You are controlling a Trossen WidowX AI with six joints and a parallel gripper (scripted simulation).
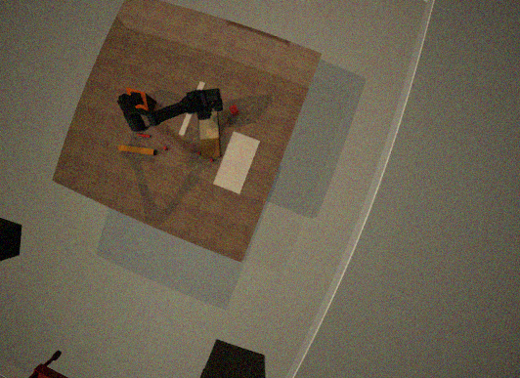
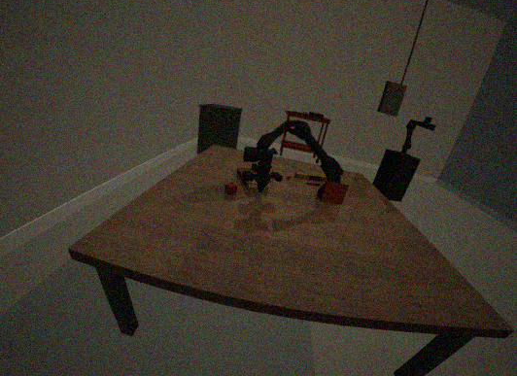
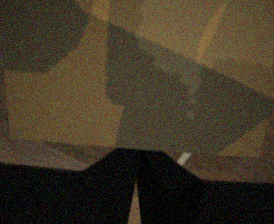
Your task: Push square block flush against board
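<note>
A pale tan piece [image 1: 209, 129], longer than wide, seems to be the board; it fills much of the wrist view [image 3: 58, 107], crossed by shadows. A darker brown, roughly square part [image 1: 210, 147], seemingly the block, adjoins its far end from the hand in the top view. Their seam is too dim to show whether the sides touch fully or their edges are even. My gripper [image 2: 261, 189] [image 3: 138, 146] is shut and empty, pointing down at the pale piece's near end. Whether the tips touch it is unclear, as the hand hides that end from above.
A white strip [image 1: 184, 126] [image 3: 184, 159] lies beside the pale piece. A small red cube [image 1: 234, 109] [image 2: 230, 188] stands on the other side. A white sheet [image 1: 237, 163] lies near the darker part. An orange bar [image 1: 137, 149] and small red pieces lie towards the arm base.
</note>
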